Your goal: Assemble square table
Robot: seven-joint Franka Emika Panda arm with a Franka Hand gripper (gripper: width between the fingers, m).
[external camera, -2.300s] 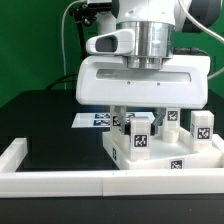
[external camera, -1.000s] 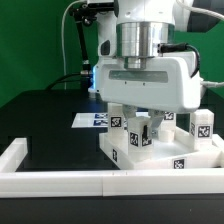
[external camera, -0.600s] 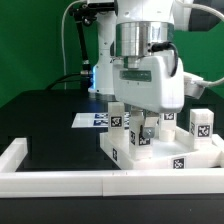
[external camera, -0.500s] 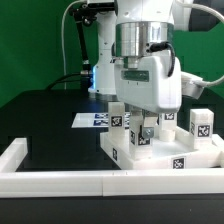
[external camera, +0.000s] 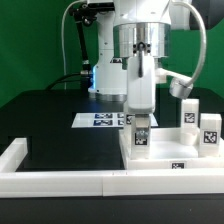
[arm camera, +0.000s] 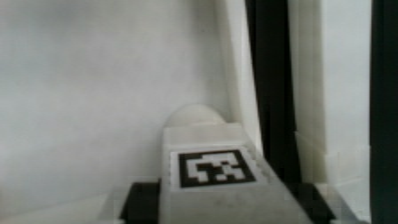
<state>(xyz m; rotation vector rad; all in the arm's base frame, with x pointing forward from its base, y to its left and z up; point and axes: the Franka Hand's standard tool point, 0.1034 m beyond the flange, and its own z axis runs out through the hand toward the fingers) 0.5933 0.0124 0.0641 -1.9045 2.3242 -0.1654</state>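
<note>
The white square tabletop slab [external camera: 172,157] lies at the exterior view's right, against the front border wall. My gripper [external camera: 140,127] stands straight down over its near left part and is shut on a white tagged leg [external camera: 140,139] that stands upright on the slab. Two more tagged legs [external camera: 187,112] [external camera: 210,135] stand upright on the slab further right. In the wrist view the held leg [arm camera: 214,165] shows its tag between my dark fingers [arm camera: 146,200], with the white slab surface [arm camera: 89,100] behind it.
The marker board [external camera: 100,120] lies flat on the black table left of the slab. The long low white border wall [external camera: 60,180] runs along the front and turns back at the left corner [external camera: 14,150]. The robot base and cables stand behind.
My hand has turned about its vertical axis, from broadside to edge-on. The slab and the other legs have swung and shifted toward the exterior view's right. The leg stays between my fingers.
</note>
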